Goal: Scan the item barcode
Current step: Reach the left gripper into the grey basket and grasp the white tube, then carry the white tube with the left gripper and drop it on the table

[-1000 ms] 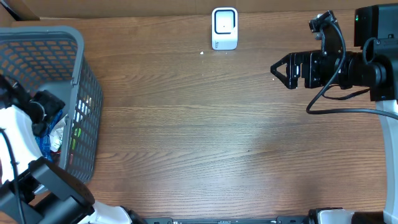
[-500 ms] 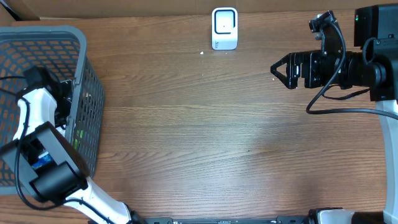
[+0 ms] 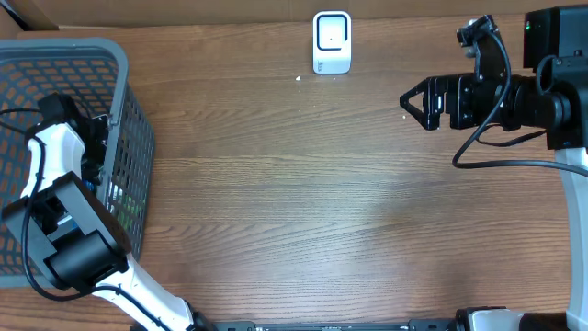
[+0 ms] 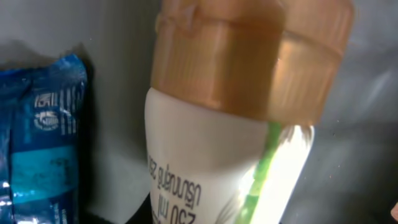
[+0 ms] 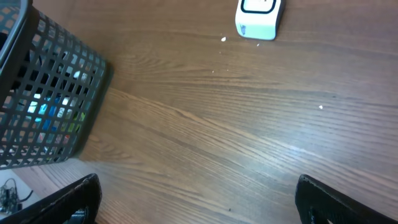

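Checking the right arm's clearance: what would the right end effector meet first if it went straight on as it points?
Likely the grey basket wall at the far left; the white scanner sits off that line. Height is unclear, so it might pass above.

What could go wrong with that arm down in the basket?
The bottle looks smooth and round, so it might slip; the grip itself is hidden. The blue packet lies beside it and could get dragged along. The left arm reaches inside the mesh basket; lifting out may snag its wall.
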